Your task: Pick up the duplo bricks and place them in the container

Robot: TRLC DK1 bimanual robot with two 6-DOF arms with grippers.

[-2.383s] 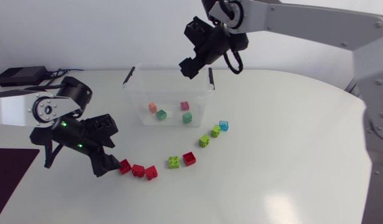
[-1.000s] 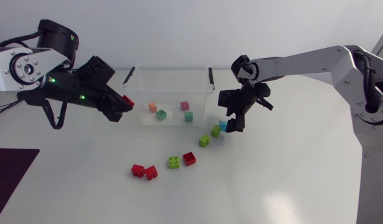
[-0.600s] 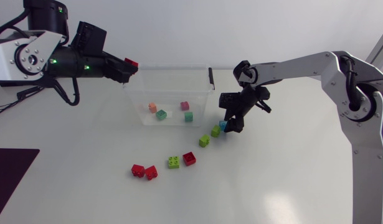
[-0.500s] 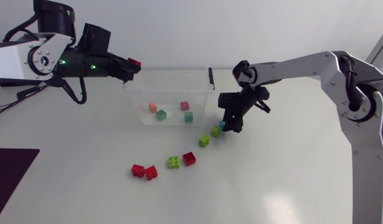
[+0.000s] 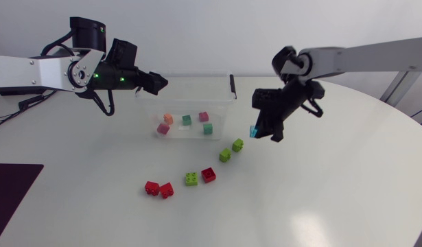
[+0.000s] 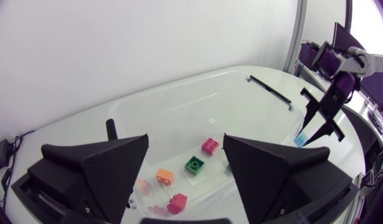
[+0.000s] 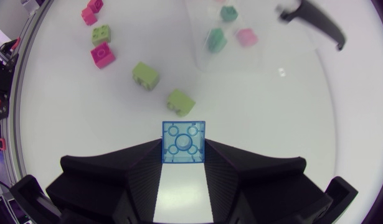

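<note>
Of the left gripper (image 5: pixel 157 82), its own wrist view shows only two broad, matte black fingers (image 6: pixel 104 168), their bases cut off. They are held wide apart with nothing between them, over the left end of the container (image 5: pixel 186 77). The container, a clear plastic tub with thin black clip handles (image 7: pixel 312 22), is set near the far edge of the counter (image 5: pixel 320 199).

Five duplo bricks are counted inside it: an orange brick (image 5: pixel 168 118), a pink brick (image 5: pixel 162 128), a dark green brick (image 5: pixel 186 120), a magenta brick (image 5: pixel 204 116) and a teal brick (image 5: pixel 208 128) (the teal one is half hidden behind a finger in the left wrist view, and those caught in the right wrist view are blurred through the wall).

The right gripper (image 7: pixel 184 157) is clamped on a translucent blue brick (image 7: pixel 184 140), whose square face is marked with one large ring and four small ones. It is held above the counter, just off the container's right end.

Six studded bricks lie in a loose arc between the container and the near edge: a first lime brick (image 5: pixel 237 145), a second lime brick (image 5: pixel 225 155), a third lime brick (image 5: pixel 191 179) beside a lone red brick (image 5: pixel 208 174), and a red pair (image 5: pixel 159 189) set close together.
</note>
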